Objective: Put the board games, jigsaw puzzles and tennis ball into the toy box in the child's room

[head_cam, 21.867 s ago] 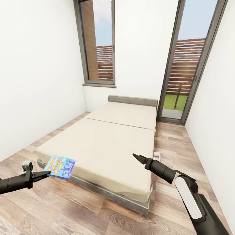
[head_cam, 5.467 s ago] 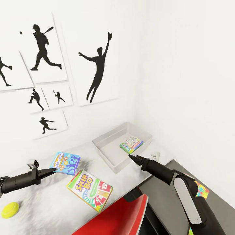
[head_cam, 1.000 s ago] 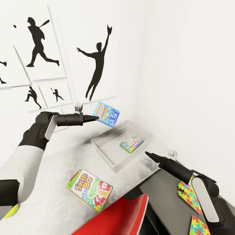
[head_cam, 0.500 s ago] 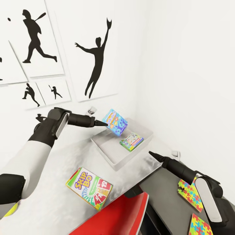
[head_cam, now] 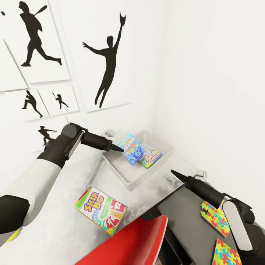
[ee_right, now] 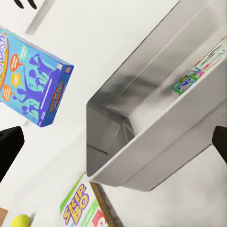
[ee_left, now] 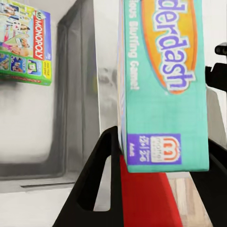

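Evenly and brightly lit throughout, with flat, diffuse render light of no visible source and white walls (head_cam: 206, 73) close to washed out. Soft, faint shadows only, pooled grey inside the toy box (head_cam: 125, 173) and under its rim on the pale mottled table (head_cam: 62, 221), with no hard glare anywhere. Strongly stretched toward the edges of the head view, the baseball-player prints (head_cam: 106, 62) leaning and skewed; crisp lettering in the left wrist view on the close blue board game (ee_left: 165, 85), slightly soft and smeared on the box walls in both wrist views.
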